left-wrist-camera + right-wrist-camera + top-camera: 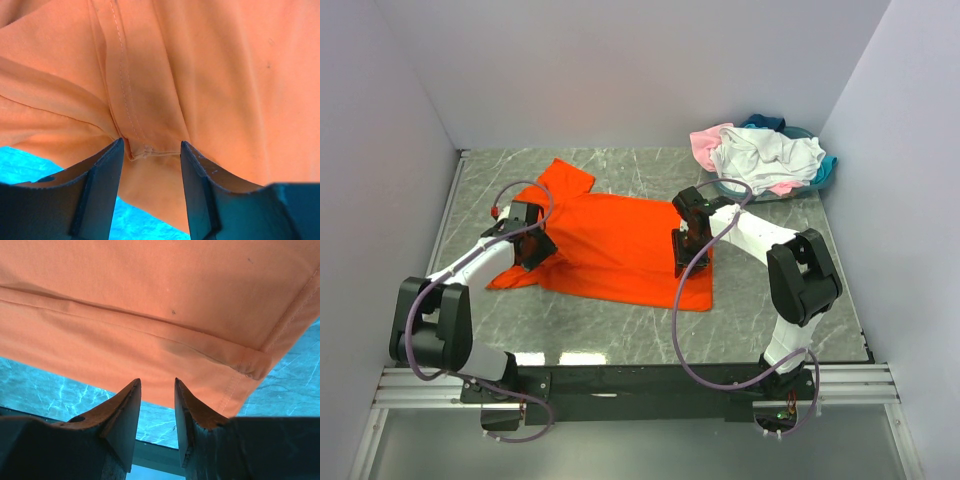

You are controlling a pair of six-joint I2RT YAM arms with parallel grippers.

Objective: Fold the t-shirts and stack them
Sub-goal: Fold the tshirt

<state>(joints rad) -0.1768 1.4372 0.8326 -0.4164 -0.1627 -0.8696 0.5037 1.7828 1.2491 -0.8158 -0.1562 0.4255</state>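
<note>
our left gripper (pixel 151 144) sits parted astride a stitched hem at the sleeve end of the orange t-shirt (pixel 620 245), spread flat on the table (pixel 620 335). the right gripper (pixel 156 381), likewise unclenched, faces the bottom hem corner. we judge both are placed to pinch opposite ends for a fold.

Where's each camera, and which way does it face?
Top: above and behind the robot, looking down at the table, orange shirt and shirt pile; left arm and right arm show.
Left wrist: on the left arm, facing the shirt's seam past the left gripper.
Right wrist: on the right arm, facing the shirt's hemmed corner past the right gripper.
Shared: the orange shirt.
</note>
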